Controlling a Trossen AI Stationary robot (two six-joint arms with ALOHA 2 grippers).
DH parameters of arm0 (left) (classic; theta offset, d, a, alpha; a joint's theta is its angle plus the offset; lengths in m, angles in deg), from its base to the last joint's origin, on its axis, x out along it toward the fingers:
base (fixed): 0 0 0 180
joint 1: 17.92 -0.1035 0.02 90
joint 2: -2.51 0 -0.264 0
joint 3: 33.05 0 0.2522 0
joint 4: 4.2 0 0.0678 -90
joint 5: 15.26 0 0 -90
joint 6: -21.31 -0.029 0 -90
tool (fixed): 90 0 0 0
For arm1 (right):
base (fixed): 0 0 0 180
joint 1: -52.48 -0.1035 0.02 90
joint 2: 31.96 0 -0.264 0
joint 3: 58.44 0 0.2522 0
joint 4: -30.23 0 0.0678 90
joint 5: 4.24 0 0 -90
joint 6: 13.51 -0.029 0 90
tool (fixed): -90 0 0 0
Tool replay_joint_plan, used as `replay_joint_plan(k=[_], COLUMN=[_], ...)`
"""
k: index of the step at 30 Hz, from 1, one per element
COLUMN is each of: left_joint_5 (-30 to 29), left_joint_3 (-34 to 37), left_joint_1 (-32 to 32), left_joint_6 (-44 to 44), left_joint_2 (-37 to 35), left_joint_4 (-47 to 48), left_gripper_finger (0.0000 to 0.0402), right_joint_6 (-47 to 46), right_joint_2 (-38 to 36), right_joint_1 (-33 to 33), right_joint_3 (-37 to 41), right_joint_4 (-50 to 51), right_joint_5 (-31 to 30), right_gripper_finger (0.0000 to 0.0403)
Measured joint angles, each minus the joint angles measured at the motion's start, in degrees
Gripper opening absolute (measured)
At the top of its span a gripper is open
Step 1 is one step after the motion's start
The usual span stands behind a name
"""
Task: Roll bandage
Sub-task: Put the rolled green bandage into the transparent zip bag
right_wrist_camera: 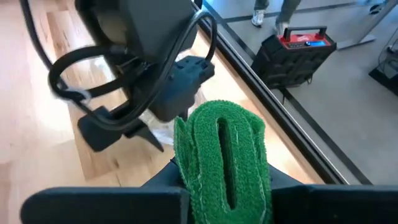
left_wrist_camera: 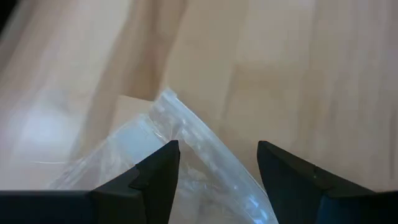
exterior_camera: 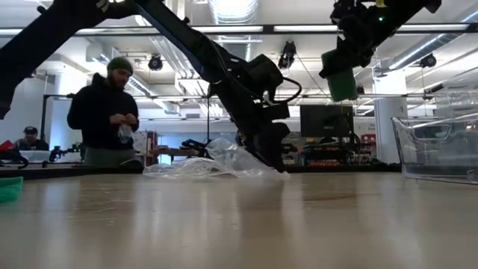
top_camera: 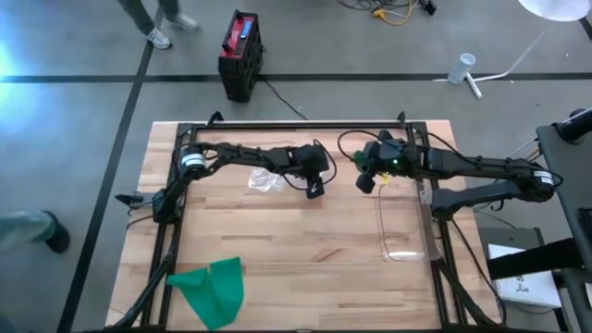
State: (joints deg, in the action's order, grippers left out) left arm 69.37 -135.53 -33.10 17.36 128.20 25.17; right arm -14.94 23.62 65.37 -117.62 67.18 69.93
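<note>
Right pincer (right_wrist_camera: 224,186) pinches rolled green fabric bandage (right_wrist_camera: 224,158), lifted above wooden counter (top_camera: 305,250): rolling looks finished. Left pincer (left_wrist_camera: 217,174), spread, straddles crumpled clear plastic bag (left_wrist_camera: 186,143) on counter. Bagging roll probably remains.

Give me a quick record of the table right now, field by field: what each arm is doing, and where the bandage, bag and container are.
left gripper: low over the table, jaws open around the edge of the clear plastic bag
right gripper: raised above the table, jaws shut on the green rolled bandage
green cloth: lying flat at the table's near left corner, apart from both arms
clear container: on the table's right side, nothing visible in it
person: standing beyond the table, handling something small
</note>
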Motion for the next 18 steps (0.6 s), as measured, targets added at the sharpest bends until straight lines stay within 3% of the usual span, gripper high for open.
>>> replay_joint_plan(k=[6, 14, 18], left_joint_5=[-0.3, -0.2, -0.4], left_joint_3=[-0.6, -0.6, -0.6], left_joint_1=[0.1, 0.2, 1.1], left_joint_6=[2.2, 3.1, 4.1], left_joint_2=[0.1, -0.2, -1.1], left_joint_4=[0.8, 0.7, 0.9], left_gripper_finger=[0.0173, 0.0014, 0.0009], right_joint_6=[0.0, 0.6, 0.8], right_joint_2=[-3.5, -4.0, -4.1], right_joint_1=[-0.3, -0.8, -0.8], right_joint_3=[3.5, 7.7, 8.5], right_joint_4=[-1.3, -8.5, -8.9], right_joint_5=[3.0, 8.8, 8.2], right_gripper_finger=[0.0043, 0.0043, 0.0043])
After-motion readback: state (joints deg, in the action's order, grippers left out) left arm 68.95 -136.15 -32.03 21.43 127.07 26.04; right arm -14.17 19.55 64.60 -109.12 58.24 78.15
